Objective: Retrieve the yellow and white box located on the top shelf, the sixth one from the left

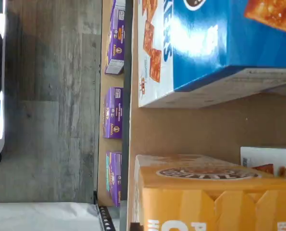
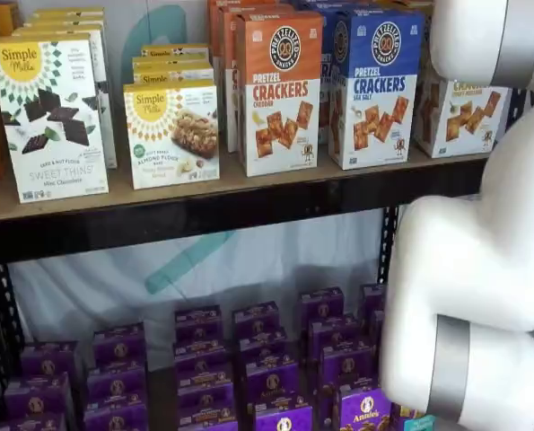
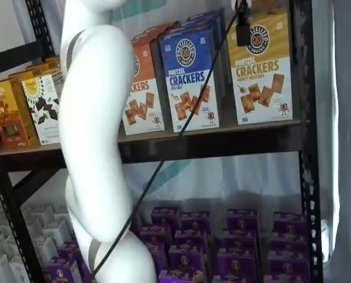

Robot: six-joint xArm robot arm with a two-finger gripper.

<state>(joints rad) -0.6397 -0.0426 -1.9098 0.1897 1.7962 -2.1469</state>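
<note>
The yellow and white box (image 3: 261, 68) is standing upright at the top shelf's (image 3: 222, 141) three-o'clock end, front facing outward for easy picking, while the jaws are sitting where I cannot tell their state.

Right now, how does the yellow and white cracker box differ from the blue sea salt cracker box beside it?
The yellow and white cracker box has a yellow-gold upper part; the blue sea salt cracker box has a blue one. In a shelf view the yellow box stands at the row's end by the black upright, the blue box further inboard. Both are tall upright cartons on the top shelf, with round logos and pictured crackers.
</note>
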